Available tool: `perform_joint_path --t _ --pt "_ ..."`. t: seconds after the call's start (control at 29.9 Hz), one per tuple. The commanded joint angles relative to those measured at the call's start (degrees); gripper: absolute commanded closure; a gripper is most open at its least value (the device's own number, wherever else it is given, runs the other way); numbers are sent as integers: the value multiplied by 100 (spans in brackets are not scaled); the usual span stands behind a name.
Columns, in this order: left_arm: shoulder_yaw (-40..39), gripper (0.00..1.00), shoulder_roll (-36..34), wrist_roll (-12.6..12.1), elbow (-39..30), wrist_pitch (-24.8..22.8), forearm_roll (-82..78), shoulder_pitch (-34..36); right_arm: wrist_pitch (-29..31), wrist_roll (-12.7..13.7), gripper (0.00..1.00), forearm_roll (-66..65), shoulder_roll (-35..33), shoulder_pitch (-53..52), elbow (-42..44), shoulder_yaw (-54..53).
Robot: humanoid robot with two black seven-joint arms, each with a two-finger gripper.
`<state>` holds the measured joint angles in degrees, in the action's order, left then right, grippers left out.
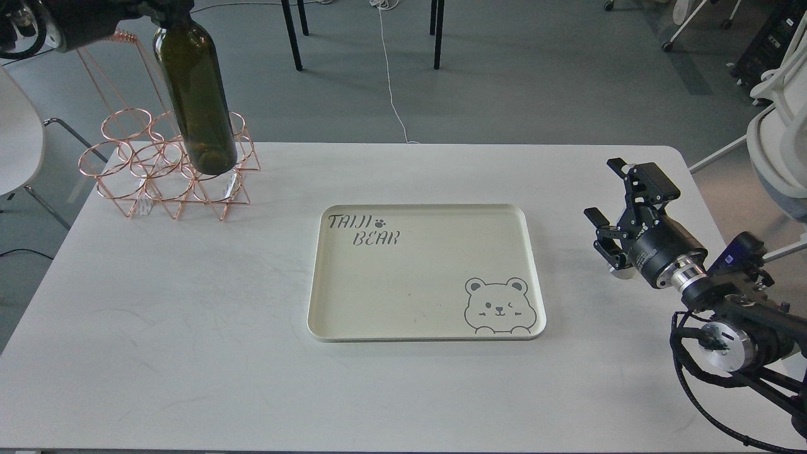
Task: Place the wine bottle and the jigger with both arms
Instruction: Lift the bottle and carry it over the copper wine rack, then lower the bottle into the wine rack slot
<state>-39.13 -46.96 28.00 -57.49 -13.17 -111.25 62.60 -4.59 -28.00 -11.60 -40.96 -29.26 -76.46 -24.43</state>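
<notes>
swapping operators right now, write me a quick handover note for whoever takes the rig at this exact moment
Left gripper: at the top left edge of the view, holding the wine bottle by its neck; fingers themselves are not visible.
Right gripper: open, empty, low over the table's right side.
Wine bottle: lifted, tilted, over the copper wire rack.
Tray: empty.
Jigger: not clearly seen; a small shiny piece shows just under the right gripper, cannot tell what it is.
Done: bottle picked up.
Left: set the bottle down, then pick and place the jigger.
</notes>
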Motion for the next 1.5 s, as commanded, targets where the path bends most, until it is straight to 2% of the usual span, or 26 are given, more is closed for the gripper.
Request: perform_joint_path --t 0.0,0.33,0.74,1.07,1.47 --pt "1 91 20 0 167 78 -2 -11 2 0 2 0 -9 17 -9 0" --pt "239 91 160 0 659 368 15 7 2 0 2 0 0 52 -9 -9" --pt "247 90 284 0 765 377 24 -11 2 0 2 0 -9 87 -18 -18" --pt "309 89 371 0 941 579 68 -134 2 0 2 0 -9 131 -27 -53" --pt "300 88 618 0 1187 1018 94 -775 2 0 2 0 -9 183 -27 -53"
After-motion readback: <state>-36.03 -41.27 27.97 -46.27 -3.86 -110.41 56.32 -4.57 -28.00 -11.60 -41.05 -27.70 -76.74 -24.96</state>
